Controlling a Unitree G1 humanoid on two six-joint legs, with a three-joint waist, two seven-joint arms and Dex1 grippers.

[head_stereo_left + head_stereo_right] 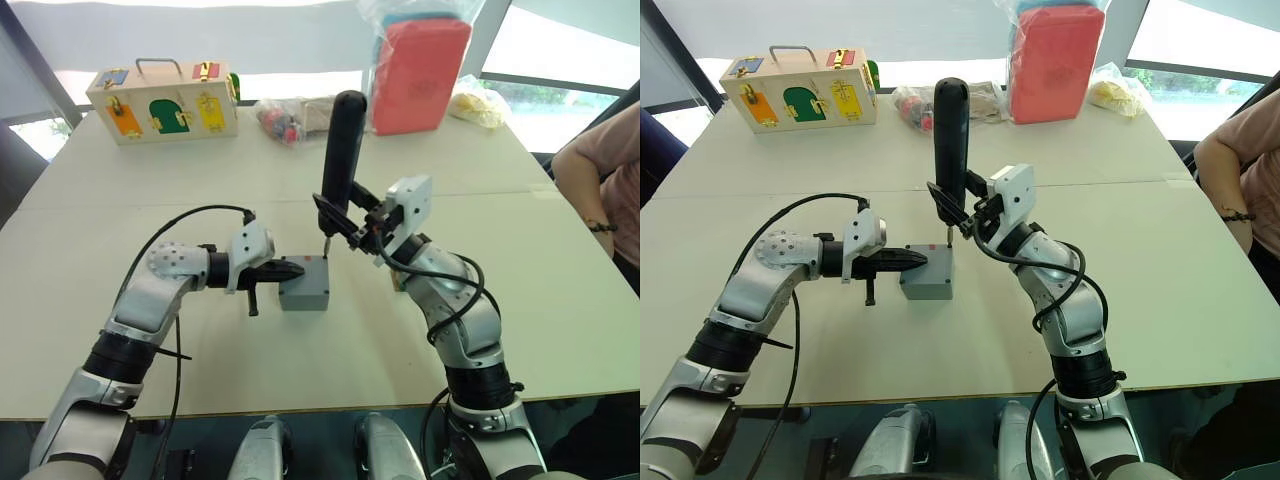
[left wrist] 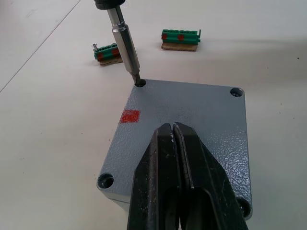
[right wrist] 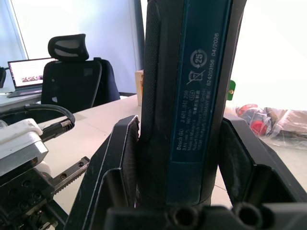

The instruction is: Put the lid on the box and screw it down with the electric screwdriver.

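The grey lid (image 2: 192,108) sits on the grey box (image 1: 305,291) at the middle of the table, a red mark near one edge and screw holes at its corners. My left gripper (image 1: 290,269) is shut with nothing in it, its fingertips (image 2: 165,136) lying flat on top of the lid. Just right of the box, my right gripper (image 1: 345,222) is shut on the black electric screwdriver (image 1: 343,150), which stands upright. The screwdriver's metal bit (image 2: 125,43) reaches down into the lid's far corner hole.
Two green connector blocks (image 2: 180,39) lie on the table to the right of the box. A wooden latch box (image 1: 165,103) stands at the back left, a red pack in a plastic bag (image 1: 420,75) at the back middle. A person's arm (image 1: 595,190) rests at the right edge.
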